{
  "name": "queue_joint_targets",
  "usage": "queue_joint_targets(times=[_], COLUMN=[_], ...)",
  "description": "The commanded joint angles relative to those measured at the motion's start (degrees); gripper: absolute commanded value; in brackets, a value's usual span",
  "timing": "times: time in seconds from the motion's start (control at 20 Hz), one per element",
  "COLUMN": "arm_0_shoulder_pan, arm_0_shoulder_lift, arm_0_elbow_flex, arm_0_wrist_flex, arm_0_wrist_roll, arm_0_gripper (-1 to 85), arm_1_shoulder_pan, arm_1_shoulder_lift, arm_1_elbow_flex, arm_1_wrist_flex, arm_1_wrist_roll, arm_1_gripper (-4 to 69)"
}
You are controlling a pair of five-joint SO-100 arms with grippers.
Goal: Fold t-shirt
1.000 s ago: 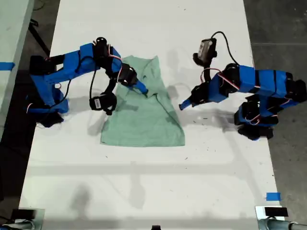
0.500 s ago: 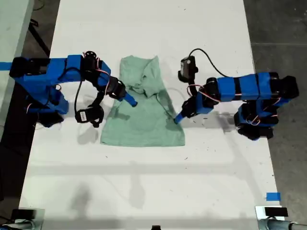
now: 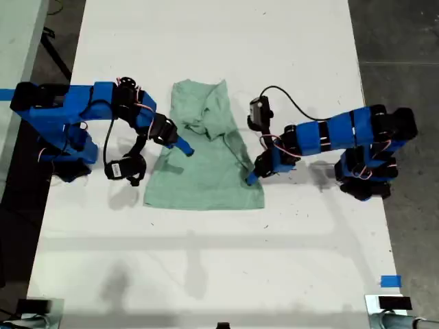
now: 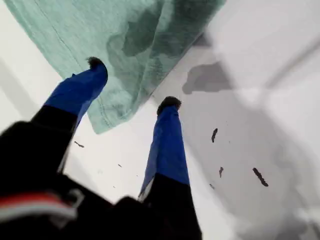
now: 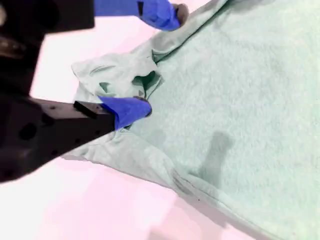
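Note:
The pale mint-green t-shirt (image 3: 206, 175) lies on the white table (image 3: 219, 41), flat at its near end and bunched into folds at its far end (image 3: 206, 113). My first gripper (image 3: 251, 179) is on the arm at the exterior view's right. It is open (image 4: 132, 85) at the shirt's right hem, one fingertip (image 4: 95, 65) over the cloth (image 4: 125, 30) and the other on bare table. My second gripper (image 3: 184, 148), on the arm at the exterior view's left, is open (image 5: 152, 60) over the shirt (image 5: 250, 90), astride a crumpled ridge of cloth.
Small black marks (image 4: 260, 176) dot the table beside my first gripper. A blue tape piece (image 3: 390, 281) sits near the table's front right corner in the exterior view. Dark floor lies beyond both long table edges, and another pale surface (image 3: 20, 41) stands at that view's far left.
My first gripper has swung in from the bare table to the shirt's right hem and lowered. My second gripper has drawn back from the shirt's middle fold towards the exterior view's left.

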Motion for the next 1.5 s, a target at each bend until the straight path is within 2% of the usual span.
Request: queue_joint_targets(times=[0.0,0.1,0.35,0.8,0.95,1.25,1.45], arm_0_shoulder_pan=[0.62,0.35,-0.18,-0.70,-0.62,-0.62,-0.70], arm_0_shoulder_lift=[2.90,2.81,2.72,2.20,2.11,2.11,2.11], arm_0_elbow_flex=[-0.44,-0.35,0.44,0.44,0.44,0.79,1.14], arm_0_wrist_flex=[-1.32,-1.32,-1.41,-2.11,-2.20,-2.29,-2.37], arm_0_wrist_roll=[-0.62,-0.62,-0.62,-0.62,-0.62,-0.53,-0.44], arm_0_gripper=[28.0,28.0,27.9,27.6,27.6,27.6,27.6], arm_1_shoulder_pan=[0.88,1.76,2.81,3.96,3.52,1.58,1.41], arm_1_shoulder_lift=[-0.26,-1.23,-4.75,-6.42,-6.15,-5.19,-7.56], arm_1_elbow_flex=[0.70,2.29,2.11,1.23,-2.46,-17.49,-29.00], arm_1_wrist_flex=[-3.60,-5.45,-7.03,-4.92,1.23,21.71,24.79], arm_1_wrist_roll=[-0.88,-0.97,-1.05,-0.26,-0.26,-0.97,1.41], arm_1_gripper=[25.0,22.7,8.6,-0.8,-0.8,-0.9,-0.9])
